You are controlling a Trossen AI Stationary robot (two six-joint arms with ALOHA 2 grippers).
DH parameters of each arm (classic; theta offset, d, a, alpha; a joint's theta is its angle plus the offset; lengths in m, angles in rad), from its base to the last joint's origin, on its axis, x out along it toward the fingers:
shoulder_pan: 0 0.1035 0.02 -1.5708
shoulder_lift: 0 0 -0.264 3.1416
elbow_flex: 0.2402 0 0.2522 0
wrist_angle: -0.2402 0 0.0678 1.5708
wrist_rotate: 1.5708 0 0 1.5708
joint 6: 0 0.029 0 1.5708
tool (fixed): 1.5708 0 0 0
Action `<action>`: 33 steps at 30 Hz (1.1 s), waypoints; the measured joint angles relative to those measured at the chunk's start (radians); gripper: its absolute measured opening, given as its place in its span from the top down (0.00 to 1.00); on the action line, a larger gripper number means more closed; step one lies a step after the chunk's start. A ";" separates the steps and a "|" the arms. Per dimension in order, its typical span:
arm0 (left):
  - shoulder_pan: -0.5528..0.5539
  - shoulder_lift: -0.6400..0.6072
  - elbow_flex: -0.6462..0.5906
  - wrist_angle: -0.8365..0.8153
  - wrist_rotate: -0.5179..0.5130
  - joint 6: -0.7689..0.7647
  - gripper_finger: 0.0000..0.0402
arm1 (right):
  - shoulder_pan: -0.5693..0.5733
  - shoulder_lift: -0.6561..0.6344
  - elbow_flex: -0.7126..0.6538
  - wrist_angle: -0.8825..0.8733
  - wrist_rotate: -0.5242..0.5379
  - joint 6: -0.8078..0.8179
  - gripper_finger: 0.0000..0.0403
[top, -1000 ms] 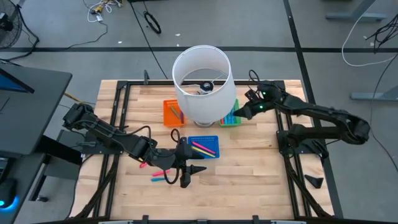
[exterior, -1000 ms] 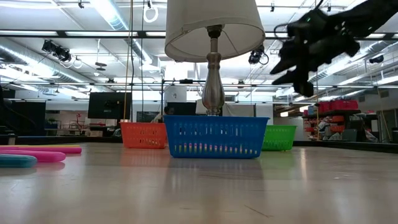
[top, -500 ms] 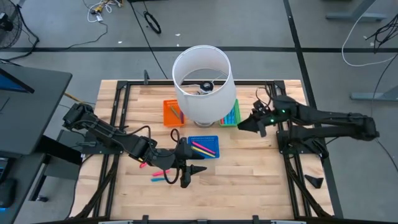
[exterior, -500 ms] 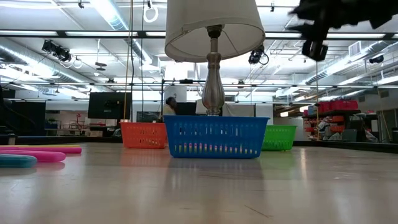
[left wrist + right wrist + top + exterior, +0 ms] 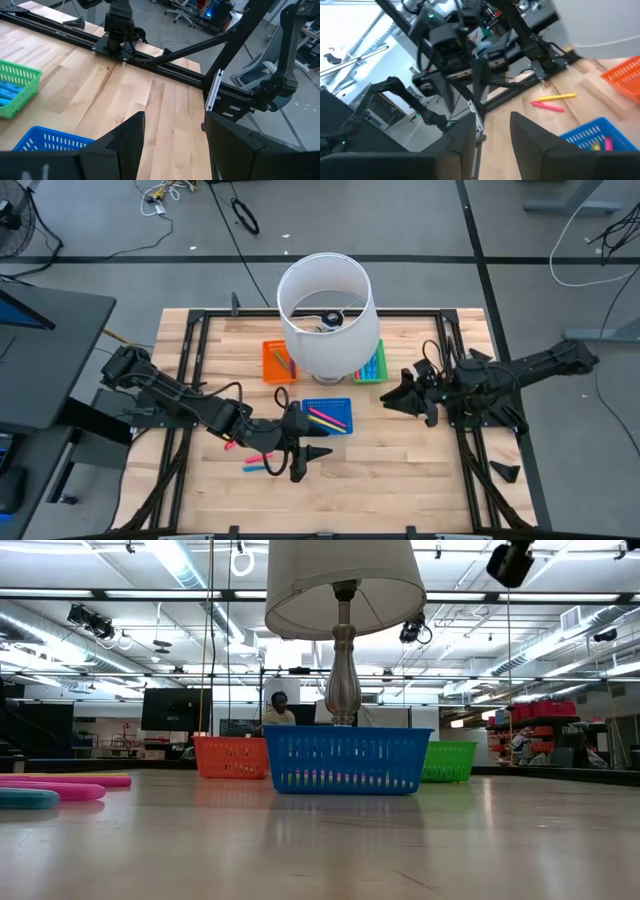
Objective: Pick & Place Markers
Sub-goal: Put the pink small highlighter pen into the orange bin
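Observation:
Loose markers lie flat on the wood near the table's left: pink ones (image 5: 262, 457) and a teal one (image 5: 254, 468), also pink markers (image 5: 60, 786) in the low view. A yellow marker (image 5: 561, 96) and a pink marker (image 5: 546, 106) show in the right wrist view. More markers lie in the blue tray (image 5: 327, 417), orange tray (image 5: 279, 362) and green tray (image 5: 372, 366). My left gripper (image 5: 310, 461) (image 5: 175, 145) is open just near of the blue tray. My right gripper (image 5: 393, 398) (image 5: 492, 142) is open, right of the trays, over bare wood.
A table lamp (image 5: 327, 315) with a white shade stands between the orange and green trays, its stem (image 5: 342, 670) behind the blue tray (image 5: 345, 760). Black frame rails (image 5: 190, 350) run along the table's edges. A person (image 5: 278, 708) sits far behind. Bare wood (image 5: 400, 460) lies near right.
My right gripper has drawn back from over the green tray toward the table's near right, its arm folding toward the right edge; in the low view it has risen nearly out of the picture. The left arm and the markers have kept still.

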 joint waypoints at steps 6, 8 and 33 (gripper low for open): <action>0.000 0.000 0.000 0.000 0.000 -0.025 0.48 | 0.127 0.083 0.000 0.130 0.108 -0.064 0.71; 0.000 0.000 0.000 0.000 0.000 -0.026 0.48 | 0.156 0.113 0.000 0.178 0.126 -0.069 0.71; 0.000 0.000 0.000 -0.325 0.240 -0.123 0.48 | 0.245 0.305 -0.001 0.367 0.158 -0.082 0.71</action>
